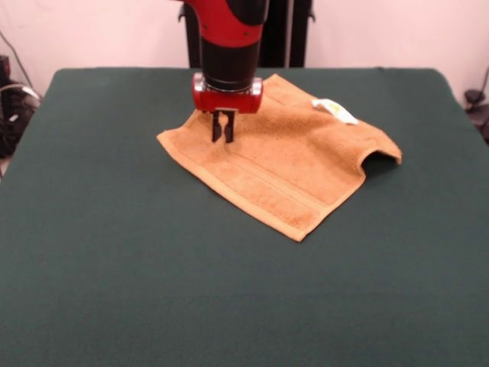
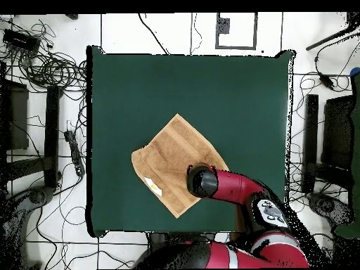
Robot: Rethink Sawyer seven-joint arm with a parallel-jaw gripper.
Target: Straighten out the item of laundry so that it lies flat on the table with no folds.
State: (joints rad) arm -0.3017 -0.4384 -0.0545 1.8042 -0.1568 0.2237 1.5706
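Floor: white tiles (image 2: 169, 31), visible on all sides of the bench | Cables: tangled black bundle (image 2: 53, 67) on floor, overhead view upper left | Wall: pale surface (image 1: 107, 34) in front view | Dark equipment (image 2: 330, 140) at overhead right edge

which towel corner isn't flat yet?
The corner on the front view's right, past the white tag, arches up off the table. The towel lies flat at its other visible corners; one hides behind the tool.
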